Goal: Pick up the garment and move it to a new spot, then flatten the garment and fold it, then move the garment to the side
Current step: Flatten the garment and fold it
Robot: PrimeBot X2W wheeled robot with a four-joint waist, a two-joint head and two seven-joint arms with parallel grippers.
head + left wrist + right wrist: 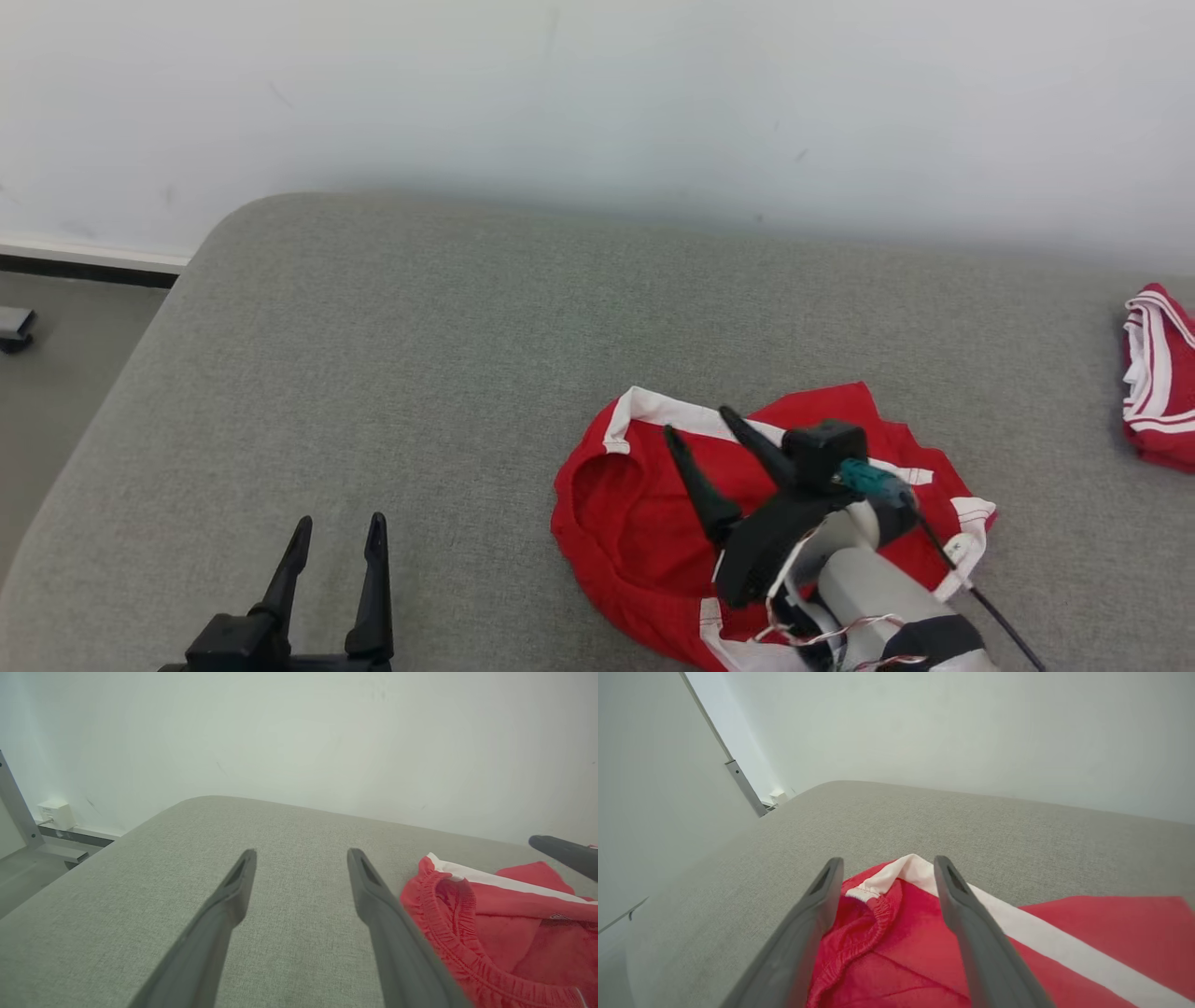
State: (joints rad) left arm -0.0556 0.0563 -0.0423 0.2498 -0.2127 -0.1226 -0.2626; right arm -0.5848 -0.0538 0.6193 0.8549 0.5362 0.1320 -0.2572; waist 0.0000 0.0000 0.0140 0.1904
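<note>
the garment [644, 532] lies crumpled on the bench [420, 373] under the right gripper [695, 420], fingers wide and empty, the left gripper [340, 519] likewise wide to its left, so flattening seems the step in hand, next calling for a pinch on the waistband [871, 919] to spread it.

Grey padded surface [420, 373] bearing clothes
A crumpled red garment [635, 523] is lying near the front; a red-and-white bundle [1162, 383] is sitting well apart, far right.

place: plain test room | evidence: blank white wall [597, 93], grey upholstered bench [420, 355], dark skirting strip [84, 271], metal frame post [745, 786]
</note>
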